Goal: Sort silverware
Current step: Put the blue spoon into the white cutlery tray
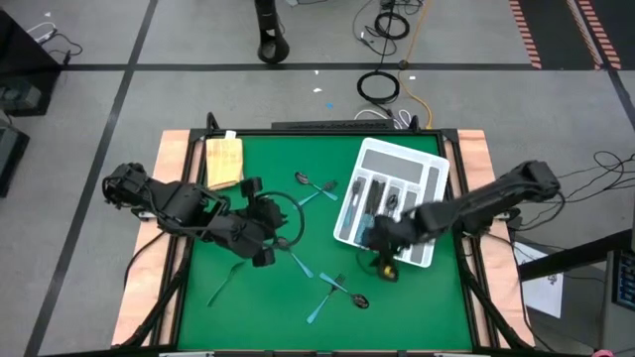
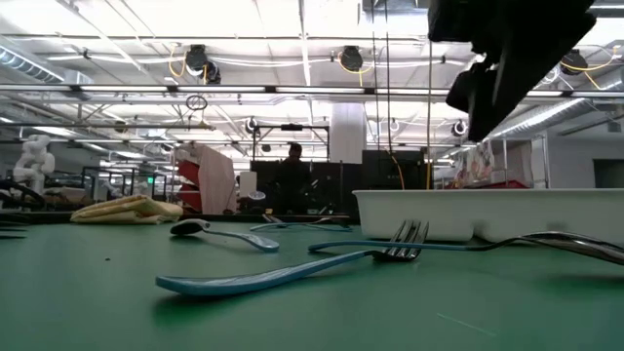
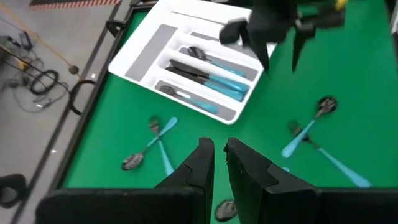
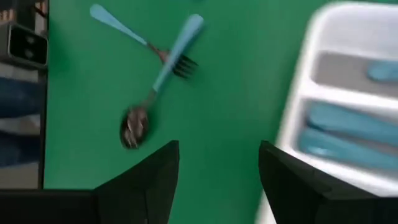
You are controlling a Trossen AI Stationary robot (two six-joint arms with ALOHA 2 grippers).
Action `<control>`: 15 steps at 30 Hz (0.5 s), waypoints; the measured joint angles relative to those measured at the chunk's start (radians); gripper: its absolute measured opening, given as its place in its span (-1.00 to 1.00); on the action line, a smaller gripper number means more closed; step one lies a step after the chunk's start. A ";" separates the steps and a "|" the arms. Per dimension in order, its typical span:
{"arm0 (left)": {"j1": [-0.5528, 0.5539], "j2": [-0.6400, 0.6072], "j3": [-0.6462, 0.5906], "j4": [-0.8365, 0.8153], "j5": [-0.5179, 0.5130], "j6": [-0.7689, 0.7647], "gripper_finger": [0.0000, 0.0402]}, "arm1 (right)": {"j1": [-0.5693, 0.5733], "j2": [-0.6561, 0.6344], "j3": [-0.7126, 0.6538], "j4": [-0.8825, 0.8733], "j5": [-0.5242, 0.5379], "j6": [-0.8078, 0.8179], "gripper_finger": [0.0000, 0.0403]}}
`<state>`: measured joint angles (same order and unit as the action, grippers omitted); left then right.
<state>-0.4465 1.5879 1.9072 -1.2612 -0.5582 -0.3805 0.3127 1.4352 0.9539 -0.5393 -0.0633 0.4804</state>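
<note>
A: From above first. Left pincer (image 1: 270,236) high over the middle of the green bench (image 1: 198,307), right pincer (image 1: 379,238) at the edge of the white tray (image 1: 437,164). Loose silverware (image 1: 337,290) scattered on the bench, partly in crossed pairs; more lying in the tray already.

B: Danger there?

A: Probably the two arms, rather near each other. Could knock together if sent to the same piece.

B: And at bench height?

A: A fork (image 2: 390,252) lying flat, a spoon (image 2: 210,231) behind it, well apart. Very thin handles. Easy to miss, or to push away instead of gripping.

B: Left wrist view?

A: Left pincer narrow there, only a slim gap, nothing between the fingers. Perhaps too narrow to go around a handle without opening first.

B: Right wrist view?

A: Right pincer wide and empty, just beside the tray rim. Ahead of it a crossed pair (image 4: 155,74), one fork and one spoon, touching. Lifting one may drag the other along, or bring both into a wrong compartment.
</note>
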 joint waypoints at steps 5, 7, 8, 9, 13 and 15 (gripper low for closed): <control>-0.024 0.000 0.000 0.019 -0.002 -0.061 -0.74 | 0.077 0.152 0.000 0.174 0.012 0.087 0.02; -0.032 0.000 0.000 0.021 -0.003 -0.082 -0.74 | 0.097 0.213 0.003 0.204 0.011 0.103 0.03; -0.035 0.000 0.000 0.021 -0.003 -0.086 -0.74 | 0.104 0.241 0.009 0.208 0.006 0.123 0.03; -0.041 0.000 0.000 0.021 -0.003 -0.086 -0.74 | 0.108 0.268 0.020 0.214 -0.009 0.140 0.05; -0.060 0.000 0.000 0.012 -0.003 -0.072 -0.74 | 0.116 0.355 0.091 0.221 -0.040 0.189 0.15; -0.069 0.000 0.000 -0.004 -0.003 -0.039 -0.74 | 0.116 0.393 0.137 0.221 -0.040 0.215 0.21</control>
<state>-0.5155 1.5879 1.9072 -1.2647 -0.5611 -0.4196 0.4283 1.8281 1.0905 -0.3186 -0.1032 0.6959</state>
